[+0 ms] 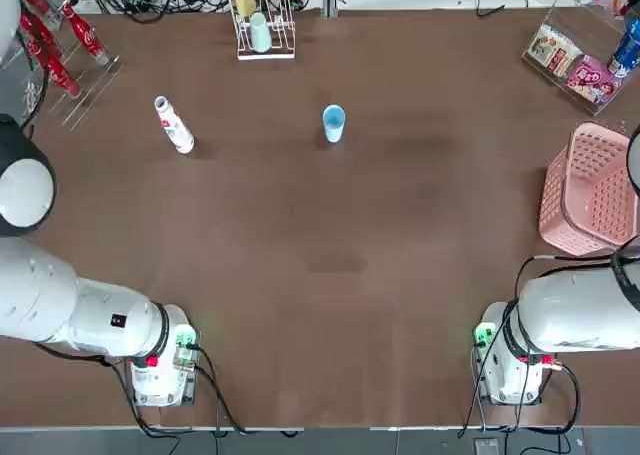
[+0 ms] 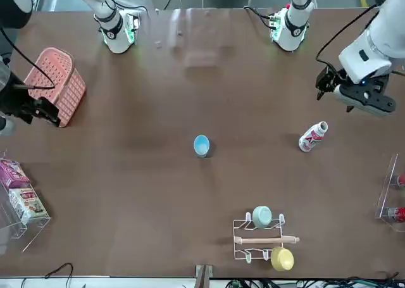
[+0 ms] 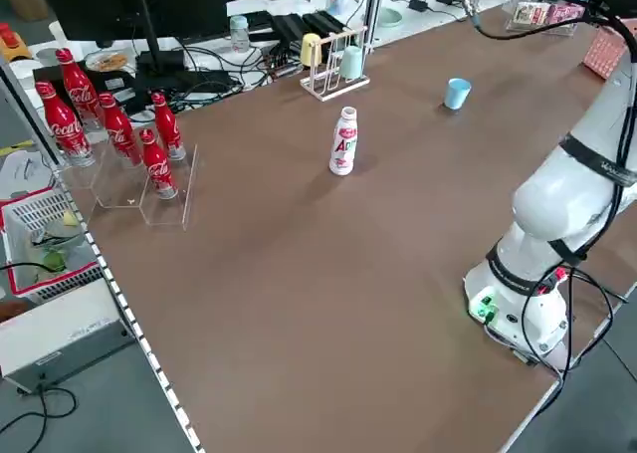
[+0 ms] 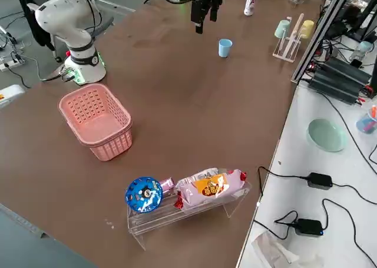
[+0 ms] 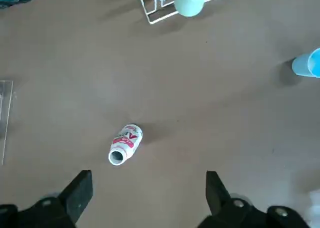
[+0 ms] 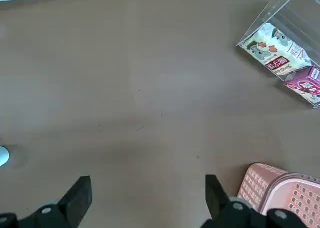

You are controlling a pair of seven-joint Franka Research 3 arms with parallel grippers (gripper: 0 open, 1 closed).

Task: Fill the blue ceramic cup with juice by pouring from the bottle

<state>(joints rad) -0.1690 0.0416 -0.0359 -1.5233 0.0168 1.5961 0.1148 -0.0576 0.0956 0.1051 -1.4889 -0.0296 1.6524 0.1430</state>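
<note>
A pink basket (image 1: 590, 190) sits at the table's right edge; snack packs (image 1: 572, 63) lie in a clear tray behind it; red cola bottles (image 3: 109, 129) stand far left; a wire rack (image 1: 264, 30) holds a mint cup (image 1: 260, 33).

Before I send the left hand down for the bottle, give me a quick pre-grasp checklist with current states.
1. Bottle upright, cap on: ok.
2. Left hand open and empty: ok.
3. Left hand lined up over the bottle: not ok, it hangs off to one side.
4. Blue ceramic cup upright, mouth up: ok.
5. Bare table between bottle and cup: ok.
6. Right hand open, near the pink basket, away from the work: ok.
</note>
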